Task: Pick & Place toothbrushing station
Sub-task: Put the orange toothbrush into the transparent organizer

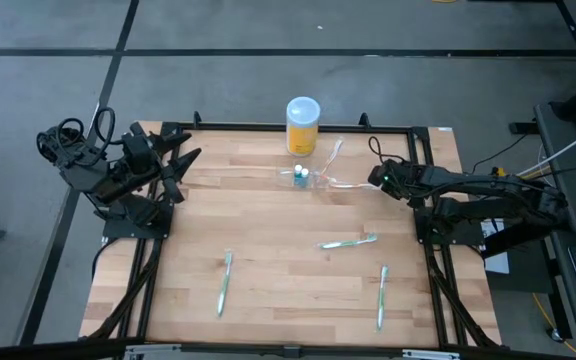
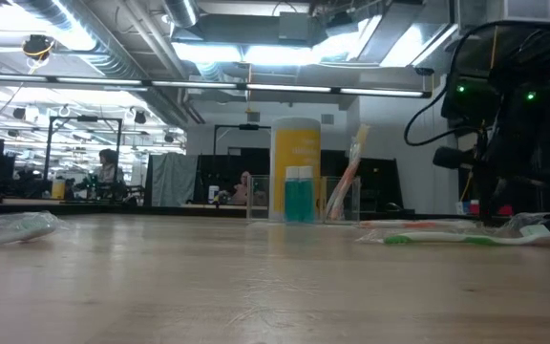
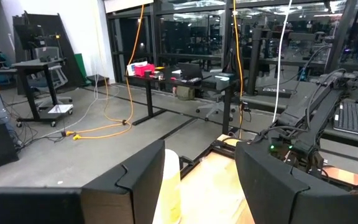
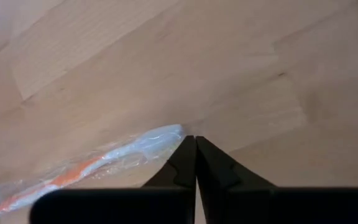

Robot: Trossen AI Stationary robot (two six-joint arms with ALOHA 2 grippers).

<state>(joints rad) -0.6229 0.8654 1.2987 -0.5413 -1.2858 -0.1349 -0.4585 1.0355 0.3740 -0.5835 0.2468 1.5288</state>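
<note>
The clear toothbrushing station (image 1: 320,180) stands on the wood near the table's far middle, also in the low view (image 2: 340,199). It holds two small blue-green tubes (image 1: 300,176) and a wrapped orange toothbrush (image 2: 348,180) that leans up out of it. My right gripper (image 1: 376,176) is shut, low over the table, just right of the station. In the right wrist view its tips (image 4: 196,140) stand at the end of the clear wrapped orange brush (image 4: 104,163). My left gripper (image 1: 184,165) waits open at the table's far left. My right gripper's shut fingertips stand right beside the clear wrapper's end (image 4: 174,132), coming slanting down from the table's right. I cannot tell whether they touch it.
A yellow white-lidded container (image 1: 303,124) stands just behind the station at the far edge. Three wrapped green toothbrushes lie on the near half of the table: one left (image 1: 225,283), one middle (image 1: 349,241), one right (image 1: 381,297). Bare wood lies between them.
</note>
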